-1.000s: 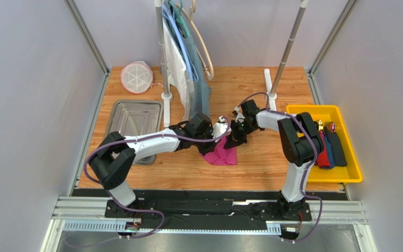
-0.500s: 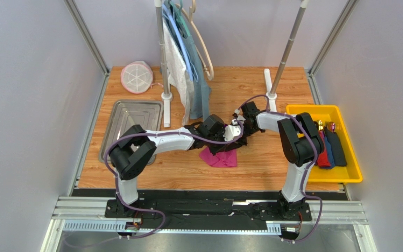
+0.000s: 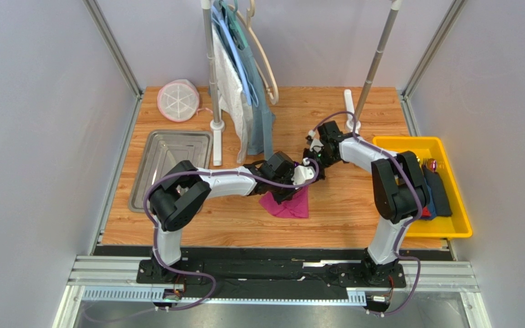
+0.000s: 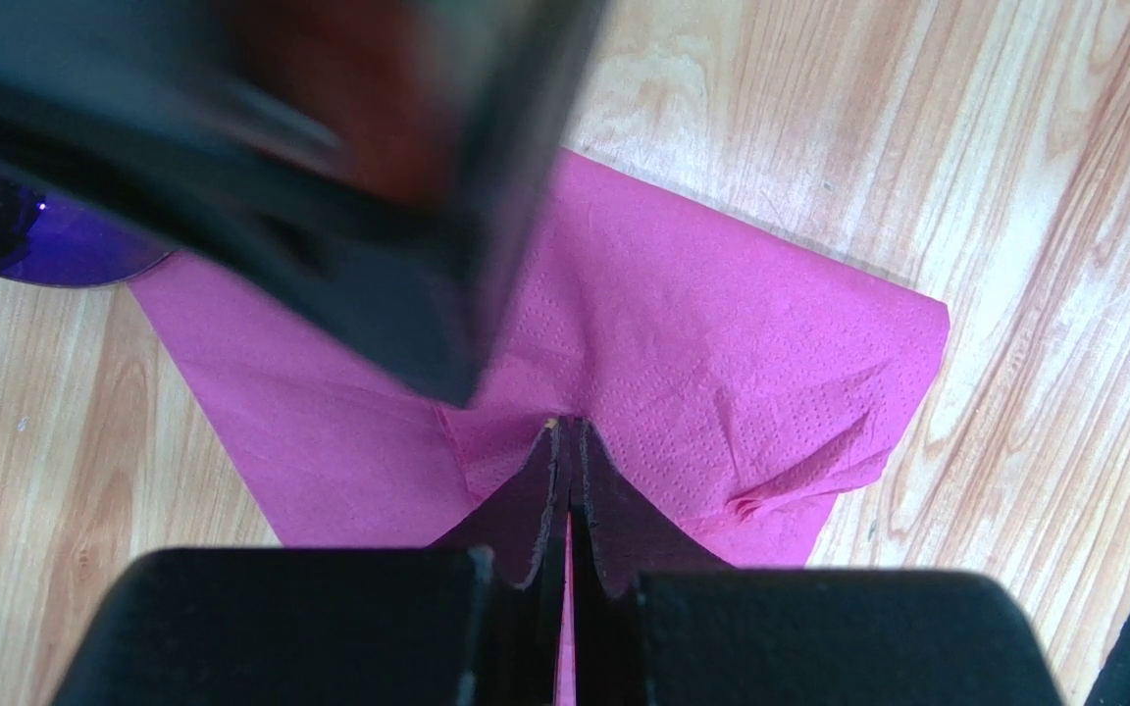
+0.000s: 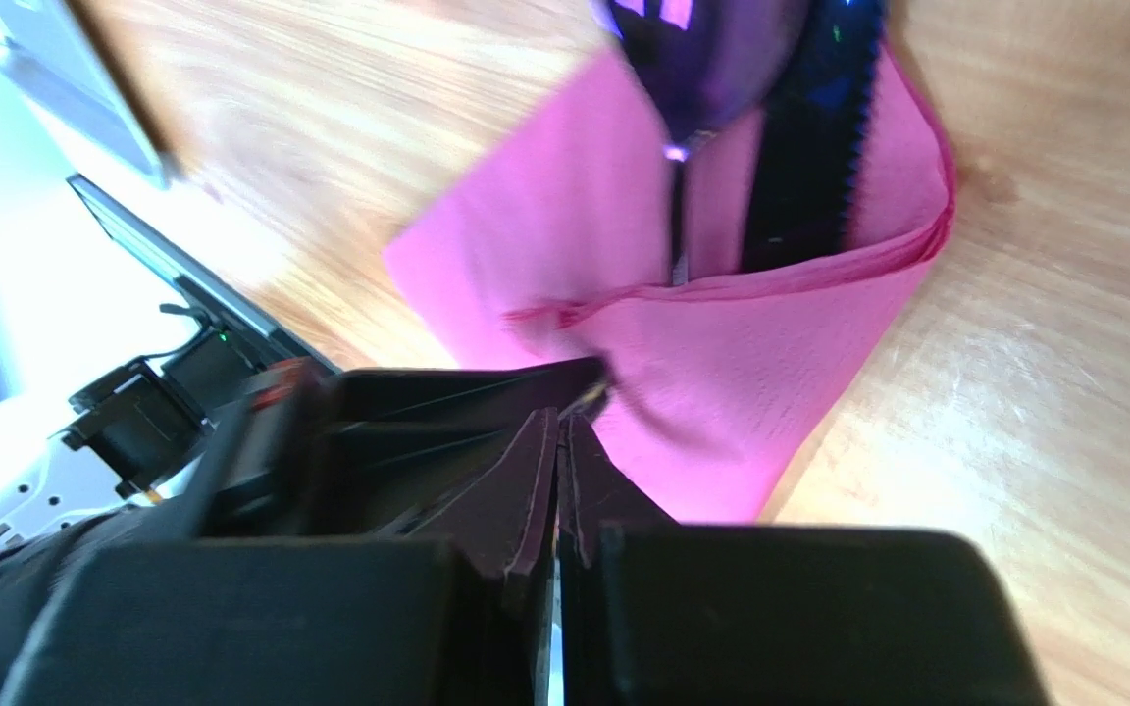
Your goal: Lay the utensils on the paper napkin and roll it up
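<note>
Wide wooden bench (image 3: 340, 212) fills the floor of the cell, and a garment rack (image 3: 212, 68) stands at the back with pale and blue clothes hanging off it. Both arms reach in to the middle: the left arm (image 3: 224, 181) stretches low across from its side, while the right arm (image 3: 388, 184) bends over from the other. On the right edge sits a yellow bin (image 3: 450, 229) with a red and a dark blue bundle inside. On the left lies a metal tray (image 3: 169, 154).

Centre stage is the paper napkin (image 3: 291, 205), flat on the bench just in front of the two wrists. One flap is folded over the utensils (image 5: 807, 147), with a spoon bowl and a serrated blade poking out past the fold.

The left claw (image 4: 571, 430) is clenched tight, its tips down on a crease in the pink sheet; whether paper is pinched between them, I cannot tell. The right claw (image 5: 561, 419) is clenched too, nothing in it, hanging just above the napkin.
</note>
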